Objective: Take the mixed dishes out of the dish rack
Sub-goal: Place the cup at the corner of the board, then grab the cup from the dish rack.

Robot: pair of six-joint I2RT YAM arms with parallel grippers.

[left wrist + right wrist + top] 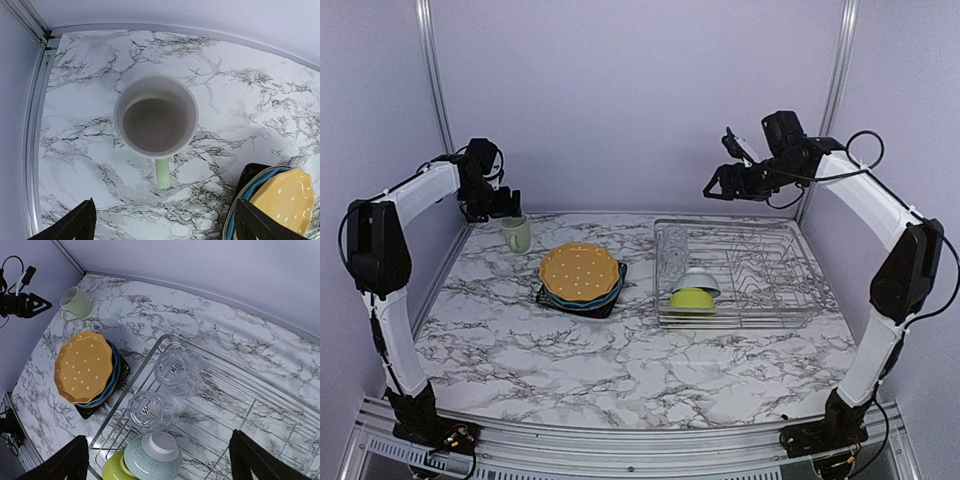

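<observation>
Left tool (pixel 164 220) wide over upright pale green mug (pixel 156 117), right tool (pixel 159 450) wide above dish rack (pixel 770 275)

near marble table (pixel 620 370) lies open; plate stack (pixel 580 278) stands between mug (pixel 517 235) and rack (pixel 780 275).

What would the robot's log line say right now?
left claw: open above mug | right claw: open above dish rack | plate stack: on table | in rack: two glasses, white bowl, green bowl

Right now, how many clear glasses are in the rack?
2. The first glass is in the dish rack's far left corner; the second glass is nearer, beside the small white bowl. None seems hidden.
</observation>
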